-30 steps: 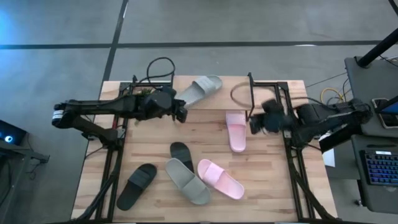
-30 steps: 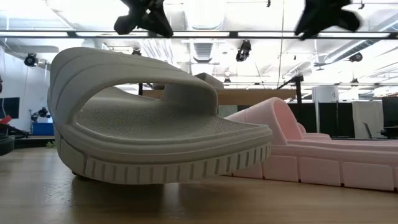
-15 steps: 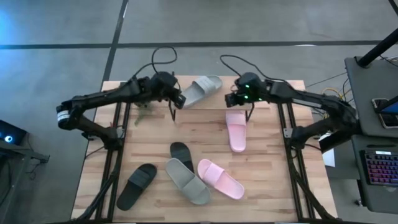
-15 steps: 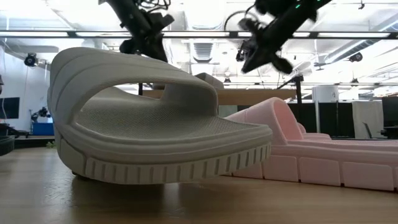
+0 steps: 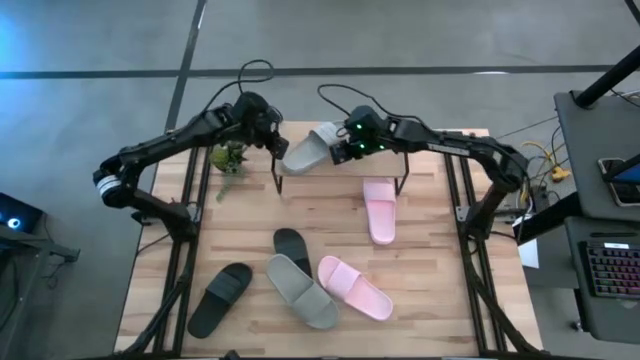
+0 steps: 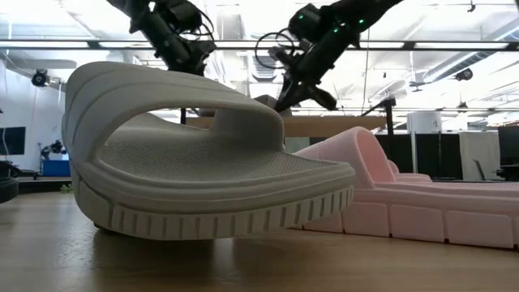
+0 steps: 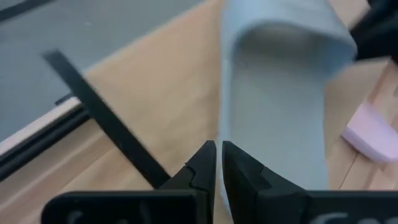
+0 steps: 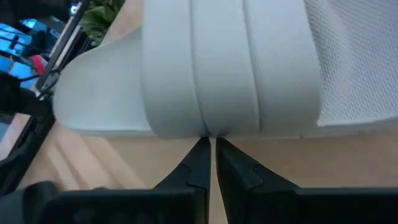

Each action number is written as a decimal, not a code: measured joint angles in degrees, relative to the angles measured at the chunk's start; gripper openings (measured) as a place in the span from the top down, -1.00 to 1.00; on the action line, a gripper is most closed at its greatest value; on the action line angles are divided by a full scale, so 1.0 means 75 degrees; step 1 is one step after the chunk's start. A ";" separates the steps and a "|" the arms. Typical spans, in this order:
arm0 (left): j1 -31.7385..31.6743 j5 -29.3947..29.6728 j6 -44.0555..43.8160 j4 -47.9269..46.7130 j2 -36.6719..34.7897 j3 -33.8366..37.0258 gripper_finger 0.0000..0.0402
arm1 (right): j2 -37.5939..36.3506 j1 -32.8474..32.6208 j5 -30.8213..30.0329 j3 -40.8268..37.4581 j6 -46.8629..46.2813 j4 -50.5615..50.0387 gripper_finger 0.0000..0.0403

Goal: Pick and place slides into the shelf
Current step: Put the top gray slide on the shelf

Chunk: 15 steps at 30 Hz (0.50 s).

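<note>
Both pincers are closed and empty, the left pincer [image 5: 272, 140] and right pincer [image 5: 340, 152] flanking the grey slide [image 5: 318, 146] atop the shelf [image 5: 400, 165], apparently to straighten it.

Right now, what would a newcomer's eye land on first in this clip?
Both arms meet over the grey slide on the shelf at the table's far edge, left gripper and right gripper shut at either end. The other five slides lie on the table, a second grey slide filling the low view.

Overhead, table-level, two wrist views (close)
</note>
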State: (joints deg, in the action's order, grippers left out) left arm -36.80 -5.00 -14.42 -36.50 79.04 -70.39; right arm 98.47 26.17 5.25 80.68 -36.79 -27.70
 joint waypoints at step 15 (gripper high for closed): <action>0.0168 -0.1101 0.0209 0.0468 0.1062 -0.0006 0.94 | 0.0450 0.0319 -0.0936 0.0689 0.0456 -0.0544 0.91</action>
State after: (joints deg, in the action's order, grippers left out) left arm -35.54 -13.26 -12.86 -32.99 87.00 -70.43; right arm 101.84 28.56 -1.76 85.84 -33.36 -31.78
